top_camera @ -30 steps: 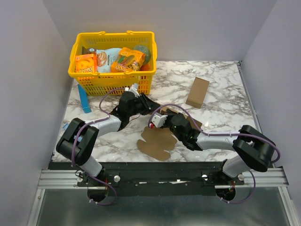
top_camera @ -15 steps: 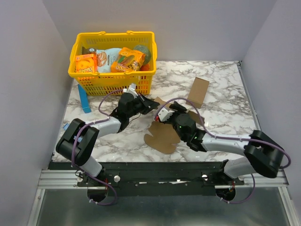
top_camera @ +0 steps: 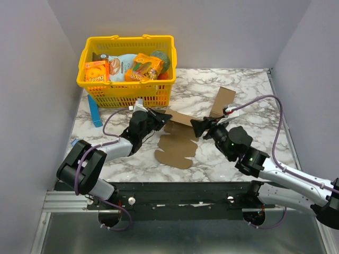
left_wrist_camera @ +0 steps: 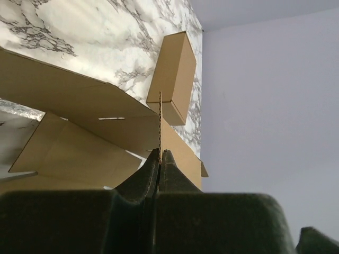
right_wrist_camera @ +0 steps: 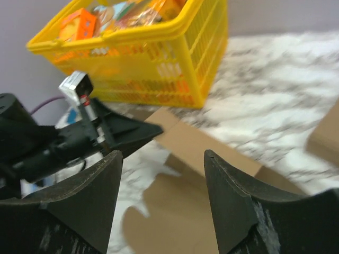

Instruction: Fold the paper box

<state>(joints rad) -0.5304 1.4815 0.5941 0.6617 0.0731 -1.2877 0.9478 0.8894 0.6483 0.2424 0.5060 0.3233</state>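
The paper box (top_camera: 177, 143) is seen as a flat, many-flapped die-cut sheet of thin brown cardboard, lying near the middle of the desk (top_camera: 249, 84) between the two arms, with its far panel raised off the surface. It is judged to be very light, springy along its creases and easily dented or torn, so a hold is best taken at a flap edge close to a score line rather than across an unsupported panel. In the left wrist view the left gripper (left_wrist_camera: 160, 156) is pressed together on a thin flap seen edge-on, at the sheet's far-left side. The right gripper (top_camera: 196, 127) is held spread and empty just beside the sheet's far-right edge, its fingers (right_wrist_camera: 90, 201) framing the raised panel without touching it. Because of the smooth marble desk, the sheet is likely to slide unless it is pinned while a fold is pressed. Open room is found to the near side and to the right of the sheet. To the far left the yellow basket (top_camera: 127, 87) stands near, and the longer brown carton (top_camera: 222, 103) lies just beyond the right gripper, so wide sweeps in those directions should be limited.
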